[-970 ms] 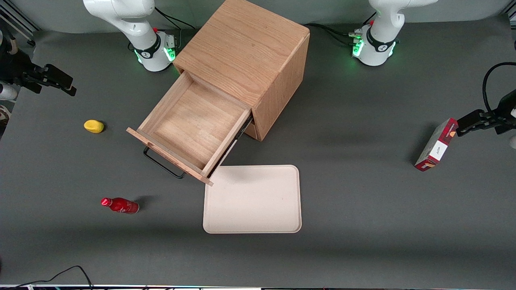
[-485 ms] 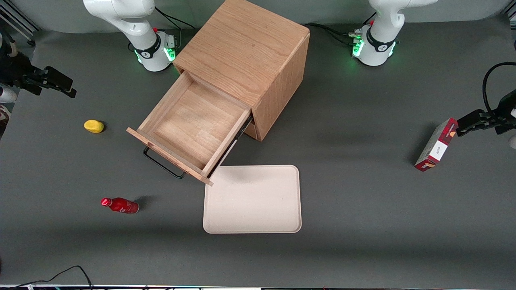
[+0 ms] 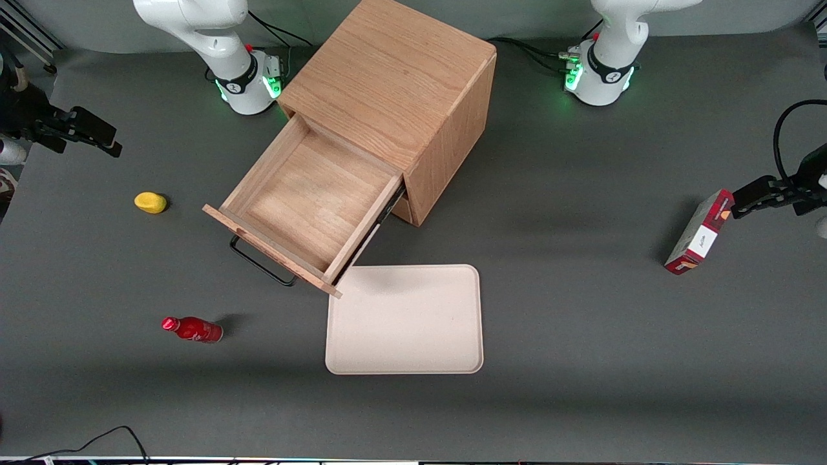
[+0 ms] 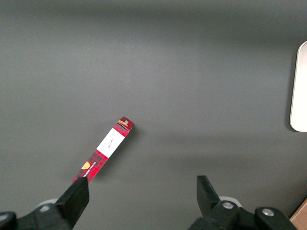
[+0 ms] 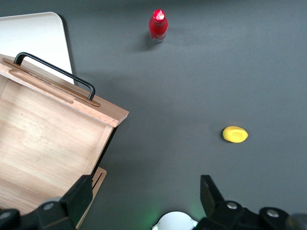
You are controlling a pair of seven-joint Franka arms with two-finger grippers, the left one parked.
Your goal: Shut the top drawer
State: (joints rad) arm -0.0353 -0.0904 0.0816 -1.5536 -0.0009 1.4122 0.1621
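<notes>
The top drawer of the oak cabinet stands pulled far out and is bare inside. Its black wire handle faces the front camera. In the right wrist view the drawer and its handle show from above. My gripper hangs above the table at the working arm's end, well apart from the drawer and farther from the front camera than the yellow object. It is open, with nothing between its fingers.
A yellow object and a red bottle lie on the grey table toward the working arm's end. A cream tray lies in front of the drawer's corner. A red box stands at the parked arm's end.
My gripper has shifted only very slightly. The drawer and the other things stay where they were.
</notes>
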